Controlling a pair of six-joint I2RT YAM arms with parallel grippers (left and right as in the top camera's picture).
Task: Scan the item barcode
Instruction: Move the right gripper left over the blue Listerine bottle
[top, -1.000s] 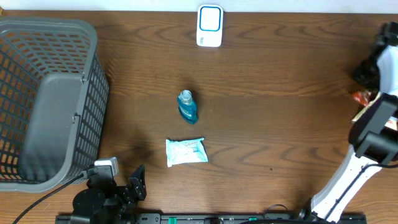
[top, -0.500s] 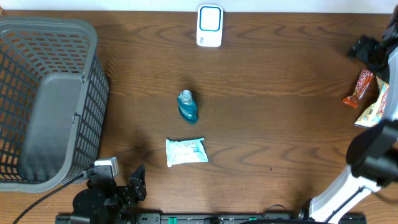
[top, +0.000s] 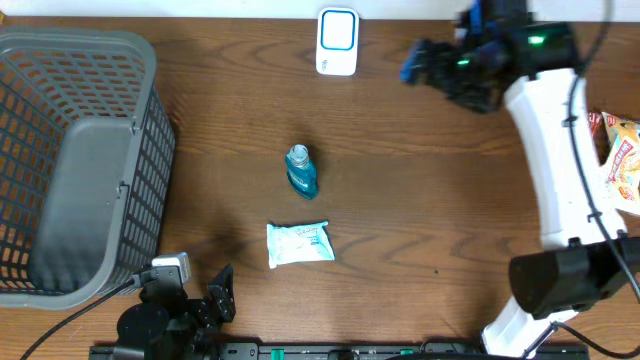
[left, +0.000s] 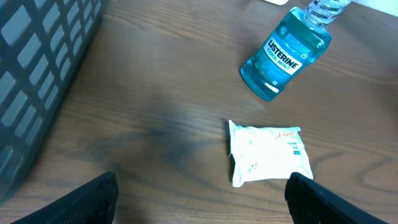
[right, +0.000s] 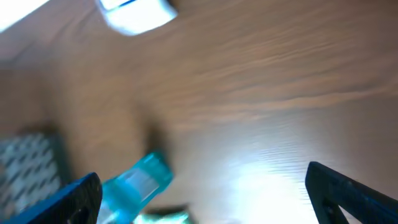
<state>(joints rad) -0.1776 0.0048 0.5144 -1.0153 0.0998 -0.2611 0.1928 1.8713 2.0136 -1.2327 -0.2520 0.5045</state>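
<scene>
A blue mouthwash bottle (top: 301, 171) lies mid-table, and a white wipes packet (top: 299, 243) lies just in front of it. The white-and-blue scanner (top: 337, 42) stands at the back edge. My right gripper (top: 432, 55) hovers open and empty just right of the scanner. Its blurred wrist view shows the bottle (right: 140, 183) by the left finger, the scanner (right: 137, 12) at the top, and the open jaws (right: 202, 186). My left gripper (top: 205, 295) rests open at the front left. Its wrist view shows the packet (left: 268, 154) and the bottle (left: 286, 53) ahead of the open jaws (left: 202, 196).
A grey mesh basket (top: 60, 60) fills the left side, and its wall (left: 37, 74) shows in the left wrist view. Snack packets (top: 622, 160) lie at the right table edge, behind the white right arm (top: 550, 150).
The right arm has swung from the right table edge, by the snacks, to the back near the scanner, and its jaws have opened. The left arm, bottle and packet have not moved.
</scene>
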